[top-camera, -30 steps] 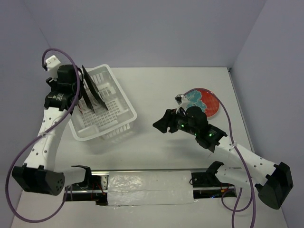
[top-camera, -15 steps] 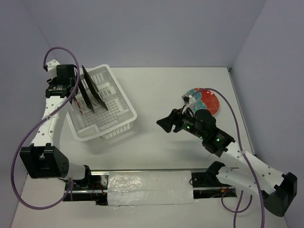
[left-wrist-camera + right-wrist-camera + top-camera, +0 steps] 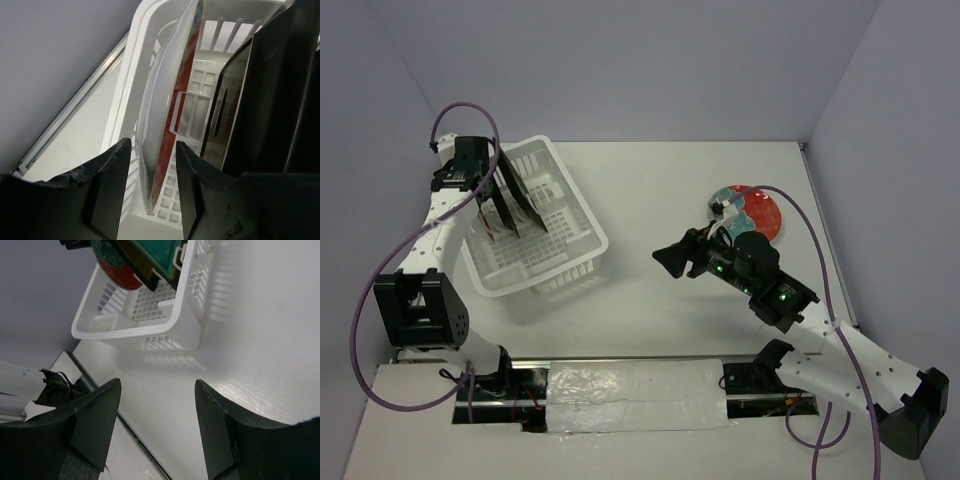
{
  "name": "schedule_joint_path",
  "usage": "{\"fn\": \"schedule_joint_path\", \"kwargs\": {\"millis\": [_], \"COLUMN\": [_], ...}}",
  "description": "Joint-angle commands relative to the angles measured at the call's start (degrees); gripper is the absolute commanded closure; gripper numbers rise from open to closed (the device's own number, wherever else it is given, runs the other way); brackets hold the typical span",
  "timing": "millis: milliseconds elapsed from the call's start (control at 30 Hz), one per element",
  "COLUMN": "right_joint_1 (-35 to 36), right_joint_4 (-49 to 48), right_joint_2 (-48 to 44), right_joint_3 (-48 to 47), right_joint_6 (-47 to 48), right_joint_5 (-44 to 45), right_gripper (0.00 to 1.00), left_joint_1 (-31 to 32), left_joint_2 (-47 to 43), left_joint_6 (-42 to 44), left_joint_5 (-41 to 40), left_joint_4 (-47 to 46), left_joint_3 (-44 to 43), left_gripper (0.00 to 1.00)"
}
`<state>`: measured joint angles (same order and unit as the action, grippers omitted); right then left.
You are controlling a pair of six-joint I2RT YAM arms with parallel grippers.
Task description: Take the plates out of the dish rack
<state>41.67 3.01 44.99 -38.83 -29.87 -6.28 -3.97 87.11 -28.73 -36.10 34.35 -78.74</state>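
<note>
White dish rack (image 3: 560,265) at ten o'clock; left gripper (image 3: 152,145) straddles its round plate (image 3: 160,100), grip unclear; right gripper (image 3: 156,385) gapes empty.

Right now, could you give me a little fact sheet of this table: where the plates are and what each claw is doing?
Dish rack: white basket on the left of the table.
In the rack: a round red-rimmed plate standing on edge, with dark square plates upright beside it.
Out of the rack: a red floral plate lying flat on the right, partly behind the right arm.
Left gripper: one finger on each side of the round plate's edge; unclear whether it is clamped.
Right gripper: open and empty, above bare table, pointing towards the rack.
</note>
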Motion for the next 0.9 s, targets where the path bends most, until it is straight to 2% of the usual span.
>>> {"fn": "schedule_joint_path", "kwargs": {"millis": [0, 367, 433, 567, 767, 867], "right_joint_1": [0.52, 0.43, 0.43, 0.52, 0.43, 0.52], "right_joint_4": [-0.9, -0.98, -0.98, -0.55, -0.46, -0.28], "right_joint_2": [-1.4, -2.45, -2.54, -2.63, -3.86, -4.04], "right_joint_3": [0.07, 0.16, 0.24, 0.07, 0.33, 0.24], "right_joint_6": [1.57, 1.39, 1.48, 1.48, 1.74, 1.83], "right_joint_5": [1.98, 1.27, 1.71, 1.98, 3.47, 3.65], "right_gripper": [0.32, 0.32, 0.31, 0.31, 0.31, 0.31], "left_joint_1": [-0.34, -0.43, -0.43, -0.43, -0.34, -0.43], "left_joint_2": [1.83, 3.24, 3.94, 4.3, 4.12, 3.59], "left_joint_6": [-1.06, -1.15, -1.15, -0.8, -1.24, -1.59], "left_joint_5": [-1.43, -2.66, -2.66, -2.58, -3.54, -2.84], "left_joint_4": [-0.25, -0.25, 0.02, 0.37, 1.33, 1.69], "left_joint_3": [-3.08, -3.52, -3.88, -4.49, -5.45, -6.86], "left_gripper": [0.48, 0.56, 0.63, 0.71, 0.99, 1.0]}}
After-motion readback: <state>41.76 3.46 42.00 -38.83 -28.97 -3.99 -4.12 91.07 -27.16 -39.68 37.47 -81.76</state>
